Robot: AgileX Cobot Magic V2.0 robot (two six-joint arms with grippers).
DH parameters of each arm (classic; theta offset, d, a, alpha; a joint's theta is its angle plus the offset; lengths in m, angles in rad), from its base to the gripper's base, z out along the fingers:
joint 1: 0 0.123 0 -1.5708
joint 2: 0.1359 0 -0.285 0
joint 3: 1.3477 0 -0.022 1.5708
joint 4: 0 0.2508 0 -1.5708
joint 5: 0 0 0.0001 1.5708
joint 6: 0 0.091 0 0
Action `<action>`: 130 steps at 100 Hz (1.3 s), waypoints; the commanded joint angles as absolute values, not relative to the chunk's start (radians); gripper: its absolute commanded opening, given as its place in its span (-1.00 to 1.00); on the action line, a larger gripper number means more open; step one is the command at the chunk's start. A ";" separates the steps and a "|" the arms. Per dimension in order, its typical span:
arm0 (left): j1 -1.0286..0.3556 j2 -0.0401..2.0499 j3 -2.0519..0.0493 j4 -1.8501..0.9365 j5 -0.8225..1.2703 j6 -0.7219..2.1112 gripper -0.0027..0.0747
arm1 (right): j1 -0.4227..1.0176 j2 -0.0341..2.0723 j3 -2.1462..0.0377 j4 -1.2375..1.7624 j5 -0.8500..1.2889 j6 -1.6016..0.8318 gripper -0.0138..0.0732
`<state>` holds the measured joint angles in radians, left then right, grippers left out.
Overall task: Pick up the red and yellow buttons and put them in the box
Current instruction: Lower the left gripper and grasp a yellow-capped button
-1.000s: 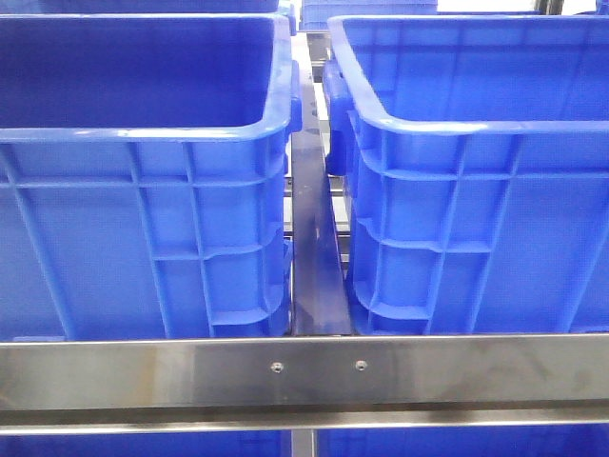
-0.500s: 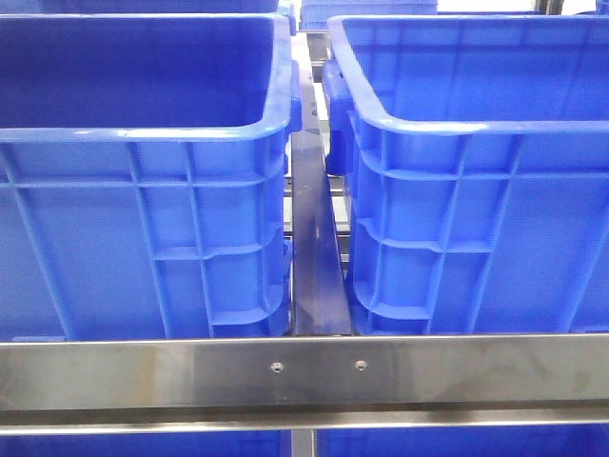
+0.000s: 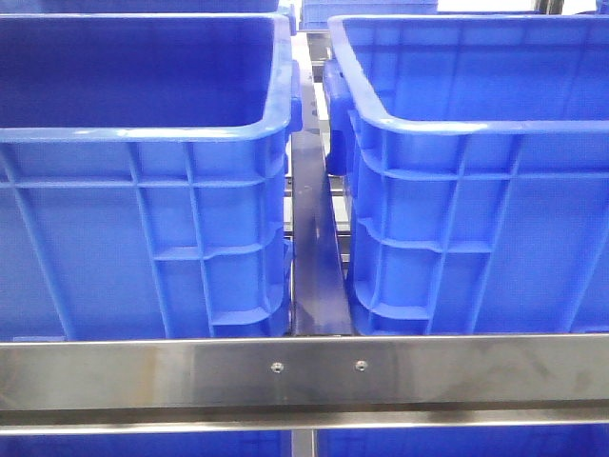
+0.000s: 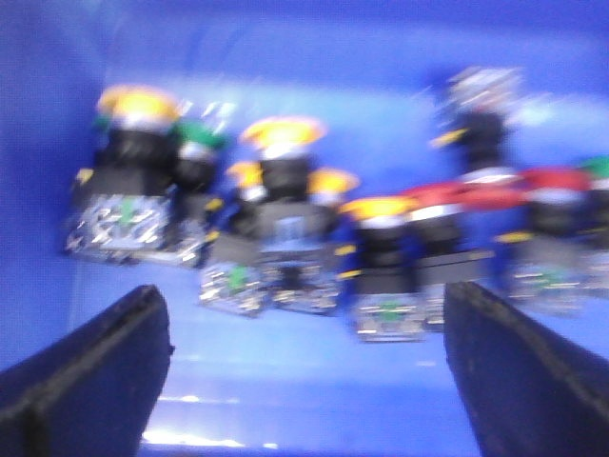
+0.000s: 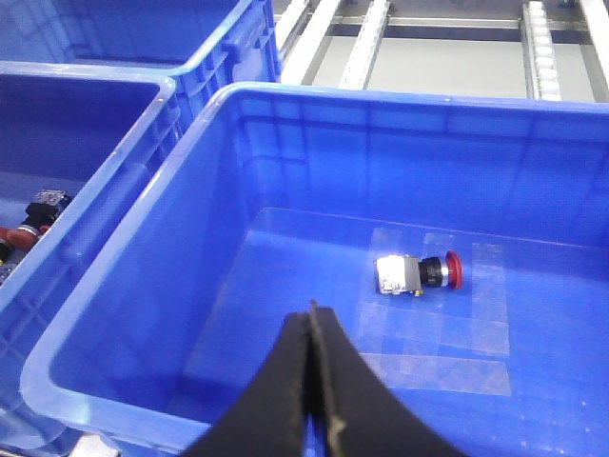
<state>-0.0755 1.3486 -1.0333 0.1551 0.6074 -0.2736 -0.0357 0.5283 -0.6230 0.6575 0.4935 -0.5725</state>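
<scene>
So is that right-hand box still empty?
No, one red button already lies on the floor of the box, beyond the shut right gripper.

We find no readable text, labels, brands, numbers or signs in any view: the blue bins (image 3: 143,219) are unmarked, and the buttons (image 4: 285,228) in the left wrist view are too blurred to read.
</scene>
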 commanded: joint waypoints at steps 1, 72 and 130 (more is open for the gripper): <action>-0.060 1.376 -1.085 0.150 0.547 -0.242 0.46 | -0.036 0.531 -0.647 0.670 0.441 -0.580 -0.84; -0.060 1.644 -1.230 0.154 0.584 -0.196 0.46 | -0.036 0.531 -0.647 0.670 0.449 -0.580 -0.84; -0.060 1.701 -1.232 0.146 0.588 -0.196 0.13 | -0.036 0.531 -0.647 0.670 0.448 -0.580 -0.84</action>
